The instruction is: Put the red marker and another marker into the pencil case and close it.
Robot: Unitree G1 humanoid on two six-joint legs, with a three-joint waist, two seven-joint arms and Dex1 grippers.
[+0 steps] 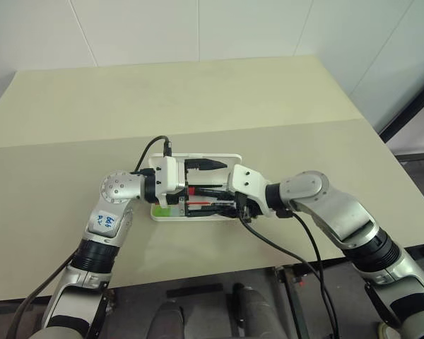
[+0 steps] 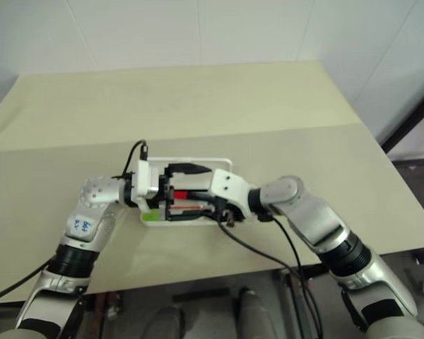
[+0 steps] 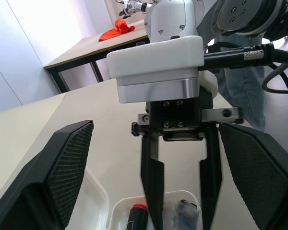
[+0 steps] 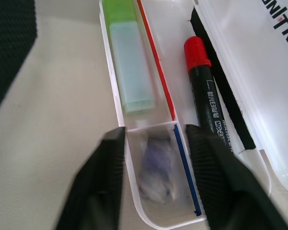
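Inside the open pencil case (image 4: 149,191) on the worktop (image 1: 198,99), the red marker (image 4: 204,91) and another marker (image 4: 129,67) already lie in separate compartments. Both the right claw (image 4: 156,158), fingers apart above the case, and the wide-spread left claw (image 3: 153,172) grip nothing. Judging by the raised lid, only closing remains.

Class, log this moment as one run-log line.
red marker: in pencil case | green-capped marker: in case | lid: open | right claw: open, empty

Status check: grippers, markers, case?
Left gripper open, right gripper open over the pencil case. Red marker and green-capped marker inside. Lid up.
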